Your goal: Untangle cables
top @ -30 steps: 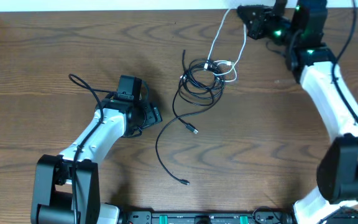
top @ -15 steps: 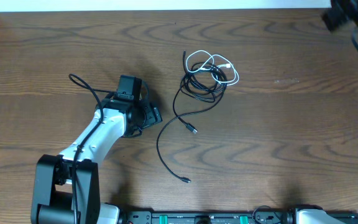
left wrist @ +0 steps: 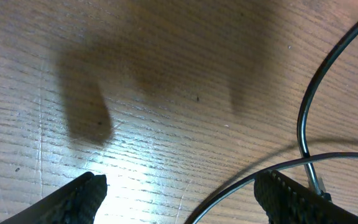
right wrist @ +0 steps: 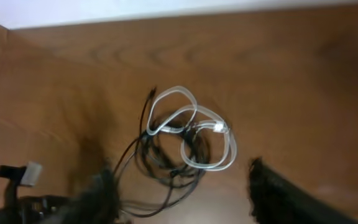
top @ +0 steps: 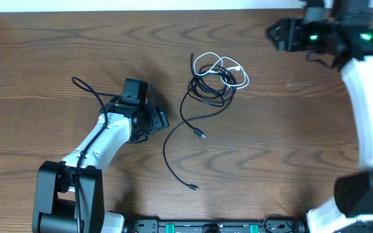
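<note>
Wooden table (top: 57,52) holds tangled cables (top: 214,83); right tool (top: 272,32) gapes.

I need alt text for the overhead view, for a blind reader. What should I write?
Thin black cables tangled with one white strand lie on a wooden table, one black end trailing toward the near edge. The left arm's fingers sit open just left of them; the right arm's fingers are open at the far right, holding nothing.

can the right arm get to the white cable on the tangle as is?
Probably yes. The right gripper is open, off to one side of the tangle, with only bare table between. The white cable lies on top of the black cables, uncovered.
</note>
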Controlling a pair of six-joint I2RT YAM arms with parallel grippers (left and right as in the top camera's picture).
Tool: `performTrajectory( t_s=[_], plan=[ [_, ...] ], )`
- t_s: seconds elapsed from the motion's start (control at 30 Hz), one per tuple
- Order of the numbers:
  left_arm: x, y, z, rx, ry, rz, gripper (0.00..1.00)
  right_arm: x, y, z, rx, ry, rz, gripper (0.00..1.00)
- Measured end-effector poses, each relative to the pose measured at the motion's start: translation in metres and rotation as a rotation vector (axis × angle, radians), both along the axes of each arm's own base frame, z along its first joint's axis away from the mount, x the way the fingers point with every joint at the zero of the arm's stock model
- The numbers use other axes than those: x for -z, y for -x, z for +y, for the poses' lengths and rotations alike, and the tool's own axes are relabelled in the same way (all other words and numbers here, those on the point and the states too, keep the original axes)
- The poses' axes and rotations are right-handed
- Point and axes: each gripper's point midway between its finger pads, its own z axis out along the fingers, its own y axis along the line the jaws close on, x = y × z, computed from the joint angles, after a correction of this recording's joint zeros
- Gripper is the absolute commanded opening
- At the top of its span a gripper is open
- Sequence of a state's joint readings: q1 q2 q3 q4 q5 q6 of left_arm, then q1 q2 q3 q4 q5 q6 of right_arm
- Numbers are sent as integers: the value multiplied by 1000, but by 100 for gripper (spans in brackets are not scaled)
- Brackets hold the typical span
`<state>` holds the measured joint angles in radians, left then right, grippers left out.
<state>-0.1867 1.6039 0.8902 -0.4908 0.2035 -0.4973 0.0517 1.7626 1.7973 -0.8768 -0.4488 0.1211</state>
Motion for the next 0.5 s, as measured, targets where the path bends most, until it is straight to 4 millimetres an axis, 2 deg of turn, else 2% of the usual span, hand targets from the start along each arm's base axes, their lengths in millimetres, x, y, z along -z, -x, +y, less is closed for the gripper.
performTrajectory(
  t_s=[0.03,0.13,0.37,0.5],
  plan=[
    [0,0,0,0,0,0,83,12,-3,4,7,-11,37,36],
    [0,0,0,0,0,0,83,49,-9,16,44,-54,167,34],
    [0,0,0,0,0,0,82,145,-18,28,244,-157,504,36],
    [0,0,0,0,0,0,82,185,-18,34,327,-183,628,39]
  ],
)
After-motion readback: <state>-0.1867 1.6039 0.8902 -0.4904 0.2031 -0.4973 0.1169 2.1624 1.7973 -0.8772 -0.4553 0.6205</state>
